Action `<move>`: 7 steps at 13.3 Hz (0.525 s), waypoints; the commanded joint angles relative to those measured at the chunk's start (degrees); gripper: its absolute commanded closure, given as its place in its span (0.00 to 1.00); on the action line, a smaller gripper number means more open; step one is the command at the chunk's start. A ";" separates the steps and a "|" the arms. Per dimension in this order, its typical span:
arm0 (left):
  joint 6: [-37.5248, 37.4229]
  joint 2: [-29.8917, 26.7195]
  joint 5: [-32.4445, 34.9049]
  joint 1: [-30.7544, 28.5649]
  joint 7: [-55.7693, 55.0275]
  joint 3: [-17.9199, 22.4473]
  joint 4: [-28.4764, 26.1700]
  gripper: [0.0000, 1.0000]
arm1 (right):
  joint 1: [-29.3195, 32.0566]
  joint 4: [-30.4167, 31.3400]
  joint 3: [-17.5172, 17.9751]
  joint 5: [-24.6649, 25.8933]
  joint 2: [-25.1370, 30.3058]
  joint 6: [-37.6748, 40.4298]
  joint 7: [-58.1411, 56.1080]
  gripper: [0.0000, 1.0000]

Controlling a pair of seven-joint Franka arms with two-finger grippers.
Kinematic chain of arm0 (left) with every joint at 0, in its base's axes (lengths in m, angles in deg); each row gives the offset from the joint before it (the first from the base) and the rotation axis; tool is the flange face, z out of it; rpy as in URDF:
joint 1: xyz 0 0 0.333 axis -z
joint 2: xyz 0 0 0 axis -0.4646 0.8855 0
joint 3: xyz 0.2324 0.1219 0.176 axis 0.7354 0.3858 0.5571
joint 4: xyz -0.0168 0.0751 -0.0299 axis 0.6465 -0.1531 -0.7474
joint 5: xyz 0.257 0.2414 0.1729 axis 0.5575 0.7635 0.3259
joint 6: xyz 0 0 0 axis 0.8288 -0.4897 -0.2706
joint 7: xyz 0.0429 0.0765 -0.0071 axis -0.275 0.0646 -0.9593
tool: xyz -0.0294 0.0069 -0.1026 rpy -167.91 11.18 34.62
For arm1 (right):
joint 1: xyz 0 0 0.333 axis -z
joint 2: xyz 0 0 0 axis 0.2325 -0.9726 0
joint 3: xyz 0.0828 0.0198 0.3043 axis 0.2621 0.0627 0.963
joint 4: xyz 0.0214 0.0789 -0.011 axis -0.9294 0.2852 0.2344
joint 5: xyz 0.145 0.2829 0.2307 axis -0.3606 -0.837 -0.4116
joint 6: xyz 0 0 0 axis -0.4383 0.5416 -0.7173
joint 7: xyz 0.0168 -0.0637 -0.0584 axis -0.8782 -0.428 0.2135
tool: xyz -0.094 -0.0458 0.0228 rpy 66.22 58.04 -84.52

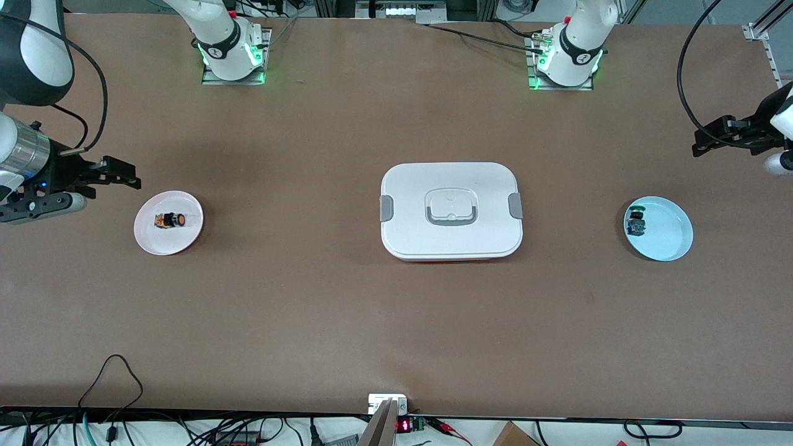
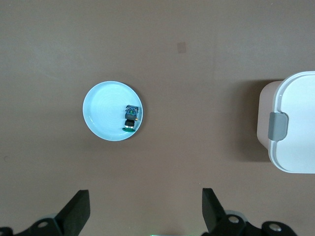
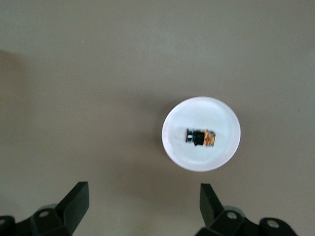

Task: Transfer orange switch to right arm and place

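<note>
The orange switch (image 1: 170,220) lies on its side on a small white plate (image 1: 186,238) toward the right arm's end of the table. It also shows in the right wrist view (image 3: 201,137) on the same plate (image 3: 221,152). My right gripper (image 1: 124,173) hangs open and empty in the air beside that plate, over bare table; its open jaws show in its wrist view (image 3: 142,194). My left gripper (image 1: 706,139) is open and empty over the left arm's end of the table, its jaws wide apart in its wrist view (image 2: 146,196).
A light blue plate (image 1: 672,232) with a small blue and green part (image 1: 636,223) sits toward the left arm's end; both show in the left wrist view (image 2: 103,115) (image 2: 131,117). A white lidded box (image 1: 451,210) stands mid-table. Cables hang along the near edge.
</note>
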 commanded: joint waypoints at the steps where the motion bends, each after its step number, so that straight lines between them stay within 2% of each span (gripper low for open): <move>1: -1.37 0.39 -1.13 0.02 -0.29 -0.07 1.61 0.00 | -0.28 -1.02 -0.44 -0.35 1.10 2.80 3.22 0.00; 5: -1.37 0.39 -1.13 0.11 -0.47 -0.59 1.61 0.00 | -0.28 -2.25 -0.88 8.15 1.45 1.83 4.53 0.00; 7: -1.37 0.30 -1.13 0.02 -0.47 -0.86 1.61 0.00 | -0.19 -4.61 -2.81 7.74 1.54 2.62 7.69 0.00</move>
